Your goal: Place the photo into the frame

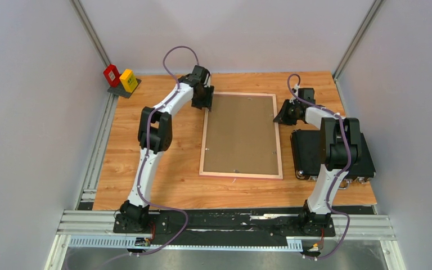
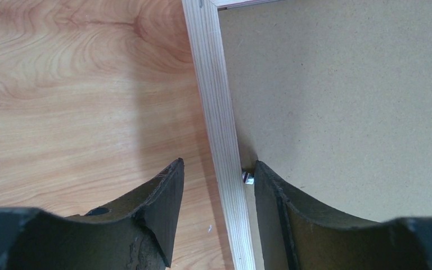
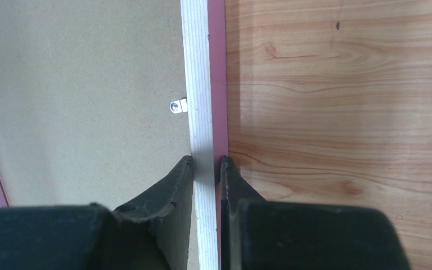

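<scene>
My left gripper point(image 2: 218, 166) points down at a slant over the left rail of the frame point(image 2: 211, 95), close to its far left corner. Its jaws stand open and straddle the rail. The outer finger is clear of the wood, over bare table point(image 2: 79, 112). The inner finger sits just inside the rail, on the brown backing board point(image 2: 343, 101) and right at a small metal clip point(image 2: 248, 179). This gripper has hold of nothing. The arm behind it rises from its base, bends at a raised elbow and slants away to the right towards that corner.

My right gripper point(image 3: 206, 162) is pinched on the opposite rail, one finger on the inner wood side and one on the pink outer edge. Both fingers touch the rail. A metal turn tab point(image 3: 177, 106) lies just beyond the inner finger. That arm's elbow hangs over the black case point(image 1: 306, 152), and its forearm reaches left to the frame's far half.

The frame lies flat and face down mid-table, its wooden back up, with the backing board filling it. The case lies just to its right. A red box point(image 1: 111, 75) and a yellow box point(image 1: 128, 80) stand well apart from it at the far left corner.
</scene>
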### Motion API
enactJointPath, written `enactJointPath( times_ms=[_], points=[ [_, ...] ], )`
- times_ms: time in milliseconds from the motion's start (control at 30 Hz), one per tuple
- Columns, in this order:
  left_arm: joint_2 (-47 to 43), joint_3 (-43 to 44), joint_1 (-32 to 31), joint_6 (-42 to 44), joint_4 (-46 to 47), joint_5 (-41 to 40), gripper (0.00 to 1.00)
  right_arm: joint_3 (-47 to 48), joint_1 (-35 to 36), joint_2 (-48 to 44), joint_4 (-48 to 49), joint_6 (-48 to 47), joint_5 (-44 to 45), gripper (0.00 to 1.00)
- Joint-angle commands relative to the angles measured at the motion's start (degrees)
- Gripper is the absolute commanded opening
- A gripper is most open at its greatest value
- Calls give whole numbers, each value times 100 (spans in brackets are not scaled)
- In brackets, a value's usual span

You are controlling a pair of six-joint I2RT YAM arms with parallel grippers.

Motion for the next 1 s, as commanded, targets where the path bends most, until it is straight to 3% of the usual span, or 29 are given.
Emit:
enactJointPath(
  times_ms=[0, 400, 967],
  points=[
    [-7, 24, 33, 17, 16, 4, 56, -78, -44, -8, -140, 42, -188, 0],
    [-173, -441, 33, 51, 12, 166, 39, -73, -42, 13, -141, 58, -181, 0],
    [-192, -612, 40, 112, 7, 217, 28, -61, -43, 23, -143, 58, -181, 0]
  ],
)
